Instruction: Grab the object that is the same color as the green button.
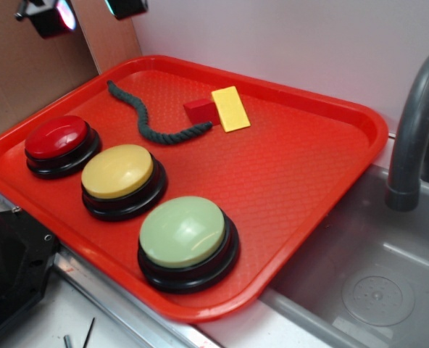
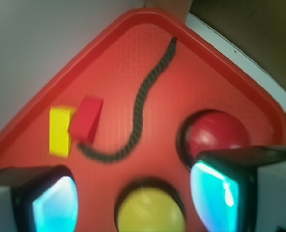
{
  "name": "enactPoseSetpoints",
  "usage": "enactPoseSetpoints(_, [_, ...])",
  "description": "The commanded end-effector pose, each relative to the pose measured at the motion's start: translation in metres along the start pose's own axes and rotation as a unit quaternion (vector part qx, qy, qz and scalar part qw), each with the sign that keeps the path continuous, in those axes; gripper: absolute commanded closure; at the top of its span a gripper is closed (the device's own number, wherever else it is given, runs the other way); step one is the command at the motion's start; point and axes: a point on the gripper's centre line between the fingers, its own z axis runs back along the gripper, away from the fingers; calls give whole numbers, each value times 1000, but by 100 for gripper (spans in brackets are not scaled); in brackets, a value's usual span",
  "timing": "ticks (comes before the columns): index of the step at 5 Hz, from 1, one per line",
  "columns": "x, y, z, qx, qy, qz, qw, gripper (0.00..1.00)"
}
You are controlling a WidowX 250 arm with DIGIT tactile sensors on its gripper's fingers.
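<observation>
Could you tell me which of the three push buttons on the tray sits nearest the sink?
The green button, at the tray's front corner beside the sink. The yellow button and red button line up farther away from it.

The gripper (image 2: 133, 203) has two black fingers with rounded corners, and each finger carries a glossy pad (image 2: 53, 205) that glows cyan; in the exterior view one pad looks pink-white instead

Green button (image 1: 183, 232) unseen from wrist; yellow button (image 2: 150, 212) cropped.
</observation>
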Motion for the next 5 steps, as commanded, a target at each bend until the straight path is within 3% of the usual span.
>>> enactPoseSetpoints(1, [29,2,-71,6,14,74,997,0])
enactPoseSetpoints(5, [45,21,-131,54,11,105,993,0])
